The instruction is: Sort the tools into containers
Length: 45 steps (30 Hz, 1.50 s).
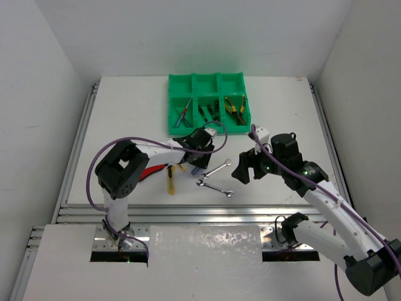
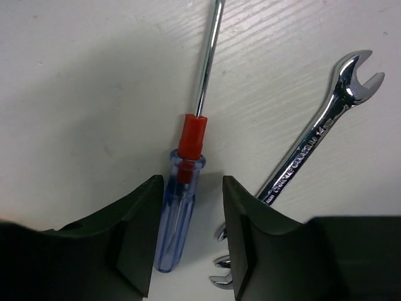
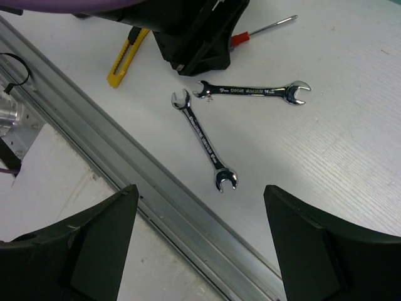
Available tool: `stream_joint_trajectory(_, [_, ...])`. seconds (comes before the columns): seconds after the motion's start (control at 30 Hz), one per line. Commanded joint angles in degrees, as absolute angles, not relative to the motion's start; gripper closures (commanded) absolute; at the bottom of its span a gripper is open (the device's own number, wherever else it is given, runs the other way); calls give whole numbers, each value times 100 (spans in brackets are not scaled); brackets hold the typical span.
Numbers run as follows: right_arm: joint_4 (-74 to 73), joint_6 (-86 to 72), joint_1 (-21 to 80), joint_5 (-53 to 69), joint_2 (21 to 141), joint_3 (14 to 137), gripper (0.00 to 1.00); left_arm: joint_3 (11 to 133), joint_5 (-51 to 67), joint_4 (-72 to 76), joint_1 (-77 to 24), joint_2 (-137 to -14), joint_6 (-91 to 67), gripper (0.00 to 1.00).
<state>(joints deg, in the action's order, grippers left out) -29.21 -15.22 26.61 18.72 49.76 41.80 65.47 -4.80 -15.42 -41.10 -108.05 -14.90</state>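
Note:
A screwdriver (image 2: 182, 200) with a clear blue handle and red collar lies on the white table between the fingers of my left gripper (image 2: 193, 251). The gripper is closing and straddles the handle, with its left finger close against it. In the top view the left gripper (image 1: 193, 160) is low over the screwdriver (image 1: 195, 169), just in front of the green tray (image 1: 207, 128). Two silver wrenches (image 3: 250, 92) (image 3: 203, 139) lie beside it. My right gripper (image 3: 200, 244) is open and empty, above the table to the right of the wrenches (image 1: 217, 169).
A yellow box cutter (image 1: 170, 182) and a red-black tool (image 1: 150, 172) lie left of the wrenches. The tray's near compartments hold a screwdriver (image 1: 183, 114), dark screwdrivers (image 1: 208, 113) and yellow-handled pliers (image 1: 235, 108). A metal rail (image 3: 156, 182) runs along the near table edge.

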Motion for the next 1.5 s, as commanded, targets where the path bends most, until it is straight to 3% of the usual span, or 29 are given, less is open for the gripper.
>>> stream_joint_trajectory(0.0, [-2742, -1477, 2654, 2013, 4966, 4219, 18, 6574, -316, -1222, -4227, -11029, -1441, 62])
stream_joint_trajectory(0.07, [-2742, -1485, 2663, 2030, 4966, 4219, 18, 6592, -456, -1283, -4271, -11153, -1485, 79])
stream_joint_trajectory(0.1, [-2733, -1477, 2654, 2039, 4975, 4219, 18, 6600, -501, -1309, -4271, -11153, -1538, 94])
stream_joint_trajectory(0.13, [-2733, -1485, 2654, 2022, 4975, 4227, 18, 6592, -518, -1301, -4271, -11136, -1547, 99])
stream_joint_trajectory(0.43, [-2733, -1459, 2654, 1986, 4966, 4236, 18, 7242, -1994, -1600, -4061, -10012, -2046, 100])
stream_joint_trajectory(0.63, [-2716, -1459, 2663, 1995, 5036, 4219, 18, 7602, -1899, -1145, -3314, -10028, -2584, 100])
stream_joint_trajectory(1.0, [-2663, -1450, 2663, 2135, 5098, 4175, 18, 9921, -1345, -1521, -2400, -11846, -1943, 100])
stream_joint_trajectory(1.23, [-2637, -1441, 2654, 2215, 5150, 4184, 18, 10397, -1283, -1477, -2171, -12489, -1863, 100])
stream_joint_trajectory(1.27, [-2628, -1441, 2663, 2241, 5142, 4184, 18, 10537, -1292, -1494, -2153, -12628, -1907, 97])
stream_joint_trajectory(1.33, [-2593, -1424, 2663, 2311, 5142, 4157, 18, 10774, -1423, -1809, -2109, -12813, -2038, 79])
stream_joint_trajectory(1.37, [-2541, -1433, 2663, 2329, 5124, 4140, 18, 10976, -1450, -1932, -2109, -12945, -2065, 56])
stream_joint_trajectory(1.47, [-2531, -1424, 2663, 2355, 5115, 4131, 18, 10742, -1765, -1899, -2109, -12815, -2188, 17])
